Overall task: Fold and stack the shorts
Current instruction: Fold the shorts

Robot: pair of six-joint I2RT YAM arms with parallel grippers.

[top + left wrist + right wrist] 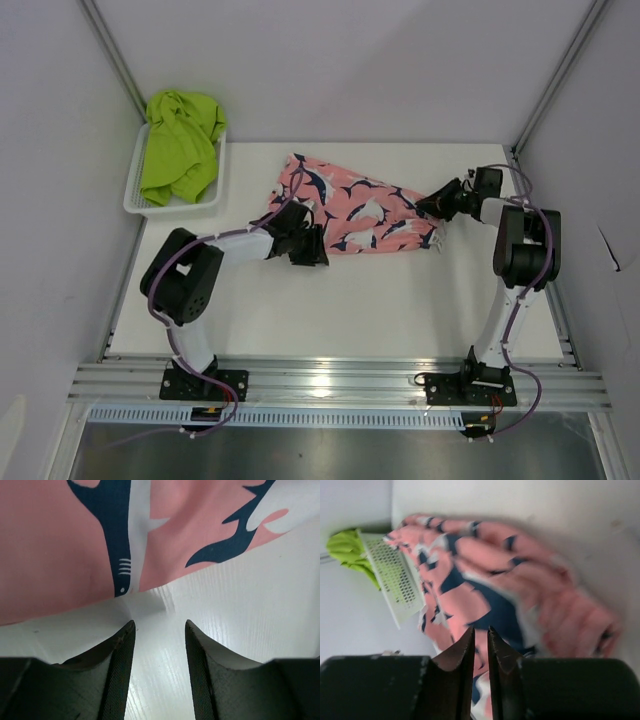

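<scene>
Pink shorts with navy-and-white fish print lay on the white table, in the far middle part of it. The long axis ran from far left to near right. The wider end pointed to the far left, toward the basket. The narrower, bunched end pointed to the right arm. The cloth was rumpled, not flat, with folds along the right end.

Right gripper sat at that right end. In the right wrist view its fingers stood almost together, with only a thin slit between them. Pink and white cloth showed inside the slit, but the gripper was above the shorts, not holding them. That view was blurred, so finer detail could not be read.

Left gripper sat at the near-left edge of the same shorts. In the left wrist view its fingers were spread apart and held nothing. Bare table showed between them. The hem lay just beyond the fingertips, not touching them as far as could be told.

Lime green shorts lay crumpled in the white mesh basket at the far left corner of the table. Part of them hung over its far rim. They were well apart from both grippers, and the basket was near the pink pair's far-left end.
</scene>
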